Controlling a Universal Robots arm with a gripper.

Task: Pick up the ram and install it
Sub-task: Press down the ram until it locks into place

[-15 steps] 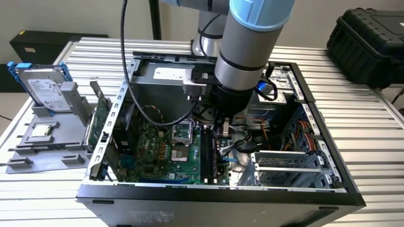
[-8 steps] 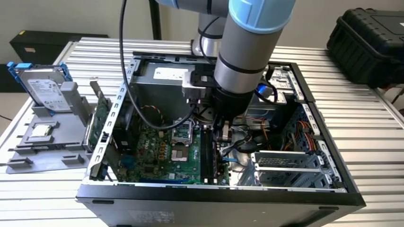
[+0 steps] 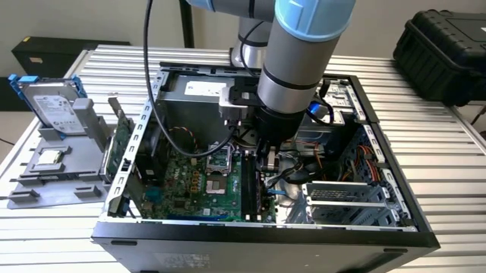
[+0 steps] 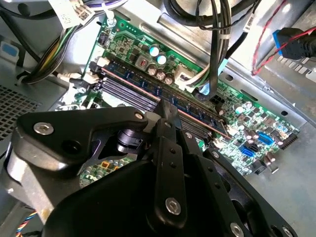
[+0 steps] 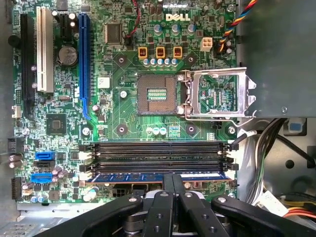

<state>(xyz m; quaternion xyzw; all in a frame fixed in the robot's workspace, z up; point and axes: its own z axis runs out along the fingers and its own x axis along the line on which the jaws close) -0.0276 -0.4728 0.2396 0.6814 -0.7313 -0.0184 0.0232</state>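
Gripper (image 5: 173, 185) fingers clamp the ram (image 5: 158, 176) in its motherboard (image 5: 128, 118) slot.

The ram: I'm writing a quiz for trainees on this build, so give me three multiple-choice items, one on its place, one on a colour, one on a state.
1. Where is the ram?
A in a memory slot on the motherboard, at the gripper
B on the floor
C in a person's hand

2. What colour is the long slot beside the white slot?
A red
B blue
C yellow

3. How is the processor socket?
A under a fan
B taped over
C empty, its metal frame swung open

Key:
1 A, the stick stands in the slot nearest the gripper.
2 B, it is plainly blue.
3 C, the bare contacts show.
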